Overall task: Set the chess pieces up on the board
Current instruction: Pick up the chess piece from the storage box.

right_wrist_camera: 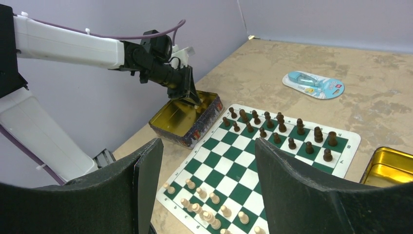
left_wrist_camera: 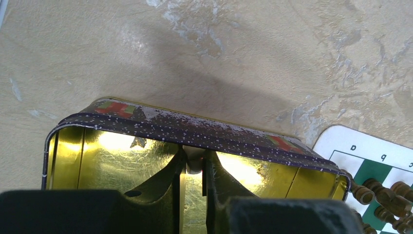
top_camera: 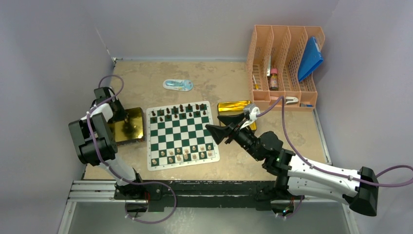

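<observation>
The board [top_camera: 181, 134] lies flat mid-table, with dark chess pieces [top_camera: 178, 111] along its far rows and cream ones [top_camera: 187, 153] along its near rows. To its left stands a gold tin [top_camera: 138, 117]. My left gripper [top_camera: 125, 120] reaches down inside that tin [left_wrist_camera: 195, 129]. In the left wrist view its tips [left_wrist_camera: 195, 165] are closed on a small cream chess piece [left_wrist_camera: 195, 165] close to the tin's far wall. My right gripper [top_camera: 221, 131] hovers at the board's right edge, open and holding nothing [right_wrist_camera: 207, 146]. The board [right_wrist_camera: 253, 161] shows below its jaws.
A second gold tin [top_camera: 234, 108] sits right of the board, partly under the right arm. A blue packet [top_camera: 178, 85] lies behind the board. An orange file rack [top_camera: 285, 63] stands at the back right. Walls close in on both sides.
</observation>
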### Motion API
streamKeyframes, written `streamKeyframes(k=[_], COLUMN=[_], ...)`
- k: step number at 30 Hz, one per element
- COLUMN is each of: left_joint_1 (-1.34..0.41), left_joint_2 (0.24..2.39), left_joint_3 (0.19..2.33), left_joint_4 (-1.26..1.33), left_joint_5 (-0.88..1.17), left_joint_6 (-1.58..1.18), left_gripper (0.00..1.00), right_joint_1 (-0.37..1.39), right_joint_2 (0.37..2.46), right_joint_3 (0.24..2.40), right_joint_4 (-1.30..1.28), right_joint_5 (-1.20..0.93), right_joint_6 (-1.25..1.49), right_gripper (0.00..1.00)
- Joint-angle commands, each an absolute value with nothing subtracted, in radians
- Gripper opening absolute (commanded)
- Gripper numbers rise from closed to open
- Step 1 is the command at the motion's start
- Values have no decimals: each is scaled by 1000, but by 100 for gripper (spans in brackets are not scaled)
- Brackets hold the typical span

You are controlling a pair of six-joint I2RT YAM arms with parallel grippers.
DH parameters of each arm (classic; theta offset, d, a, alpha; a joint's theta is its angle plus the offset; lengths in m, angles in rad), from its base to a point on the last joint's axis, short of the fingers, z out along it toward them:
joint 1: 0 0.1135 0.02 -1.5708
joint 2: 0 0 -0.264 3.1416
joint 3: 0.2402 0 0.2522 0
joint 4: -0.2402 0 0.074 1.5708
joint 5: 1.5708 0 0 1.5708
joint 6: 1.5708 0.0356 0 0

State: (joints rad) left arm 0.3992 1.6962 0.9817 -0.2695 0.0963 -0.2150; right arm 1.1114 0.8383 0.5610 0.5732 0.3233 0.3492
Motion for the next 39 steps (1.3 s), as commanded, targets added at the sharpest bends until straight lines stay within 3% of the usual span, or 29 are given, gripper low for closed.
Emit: streamKeyframes(k=[1,6,28,39], left_joint_1=[406,406,416,418], left_joint_2=[1707,1663,1488,1433], left_joint_3=[1024,1026,1065,1106], left_joint_4=[-273,-309,-504,-711], left_joint_5=[123,147,178,196], left_joint_6=[-204,-228,-604,-903], left_gripper=[8,1,0,0], right_joint_1=[1108,1108,1108,1107], right_joint_2=[809,804,867,1127], right_joint_3=[596,602,660,726], right_joint_4=[611,601,595,819], right_joint_5=[330,331,344,332], right_joint_6=[341,351,373,267], right_gripper=[72,71,70,64])
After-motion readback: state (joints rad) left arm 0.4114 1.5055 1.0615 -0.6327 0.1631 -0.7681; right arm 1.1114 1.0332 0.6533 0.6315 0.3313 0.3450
